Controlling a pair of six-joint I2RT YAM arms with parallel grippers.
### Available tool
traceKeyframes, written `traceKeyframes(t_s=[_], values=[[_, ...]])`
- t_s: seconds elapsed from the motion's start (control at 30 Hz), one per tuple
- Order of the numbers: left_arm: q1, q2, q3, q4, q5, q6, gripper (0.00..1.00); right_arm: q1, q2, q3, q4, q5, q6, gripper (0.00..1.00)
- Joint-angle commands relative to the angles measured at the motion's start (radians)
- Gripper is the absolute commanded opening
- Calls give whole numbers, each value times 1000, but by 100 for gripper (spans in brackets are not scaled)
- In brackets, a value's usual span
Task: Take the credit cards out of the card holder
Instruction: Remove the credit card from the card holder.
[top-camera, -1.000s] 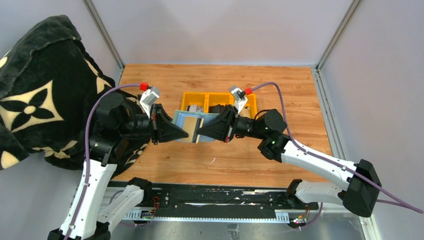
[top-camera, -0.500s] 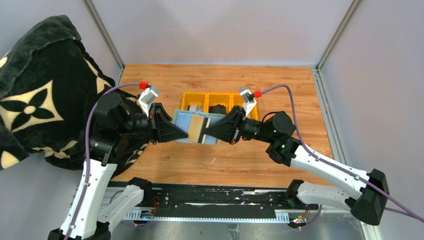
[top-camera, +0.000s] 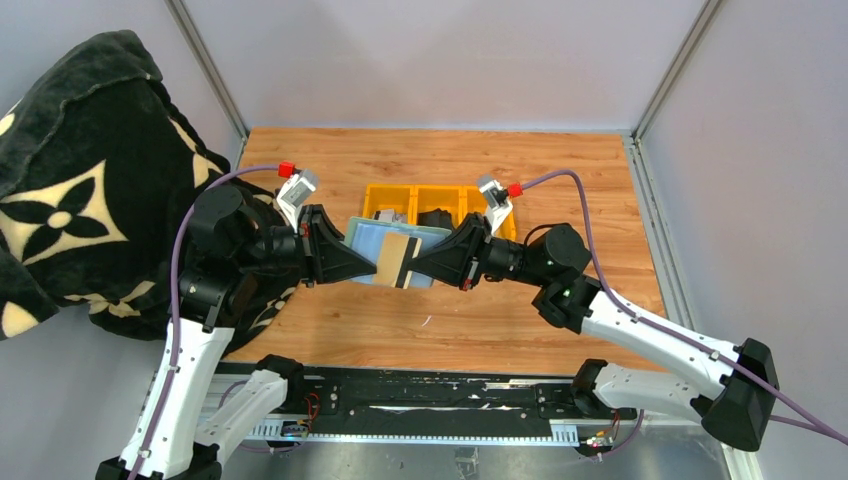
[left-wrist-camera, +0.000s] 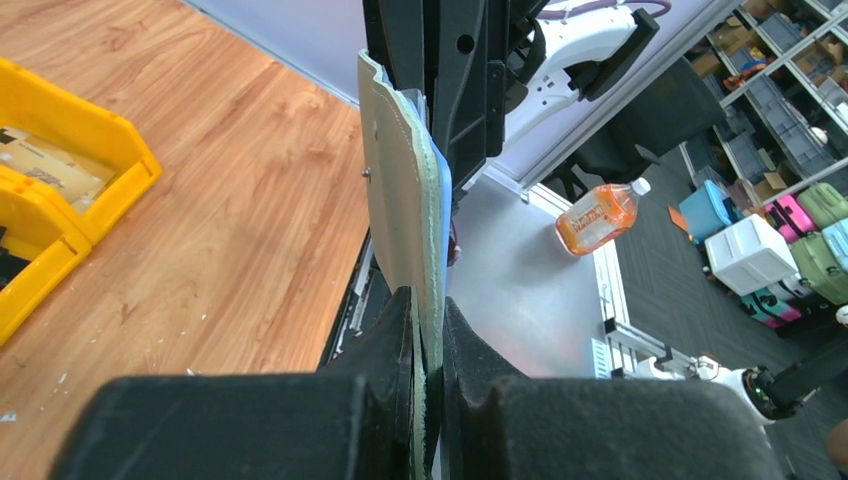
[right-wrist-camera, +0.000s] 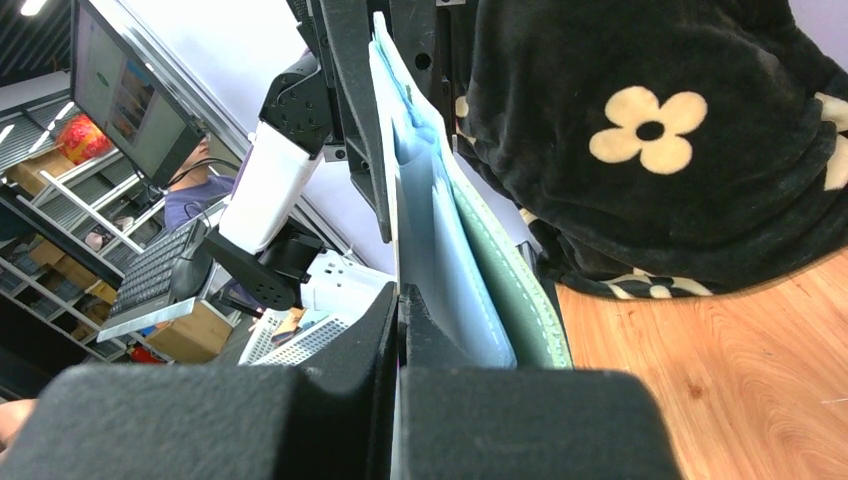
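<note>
We see the card holder lifted off the worktop, hanging open just on the near side of the yellow tray, in front of its left and middle compartments. Its pale blue inside faces up towards the overhead camera.

The left fingers reach in from the side of the tray where the black flowered blanket lies. They are closed on the near left edge of the card holder. From the left wrist we see the holder edge-on, its sage outer skin and blue lining pinched between the two fingers.

A tan-gold card sticks out of the holder's near right part, with its dark stripe along the end farthest from the blanket. The right fingers come in from the opposite side of the tray and are clamped on that striped end.

From the right wrist the fingers are pressed flat together on a thin edge. The holder's blue and green layers stand just beside them. The two sets of fingers point at each other, tips nearly touching, in front of the tray's left compartment.
</note>
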Motion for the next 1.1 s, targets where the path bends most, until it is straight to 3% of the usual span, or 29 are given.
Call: traceKeyframes(t_s=[0.0,0.13,0.23,0.4,0.6,0.73,1.07], values=[[1,1,26,16,-17,9,0,-7,-23,-19,-50,-14,-39,0],[1,4,27,12,-29,9,0,-7,-28,-29,-40,4,-22,0],[1,5,23,16,-38,9,0,-7,7,-28,31,-9,31,17],[1,2,26,18,-36,9,0,-7,70,-14,142,-29,109,27],[1,1,43,-30,-35,57,0,-10,36,-17,113,-10,79,4],[1,5,58,-48,-37,83,0,-17,-22,-43,32,13,41,0],[1,19,103,-153,-64,236,0,-48,-159,-41,-207,23,-70,0]])
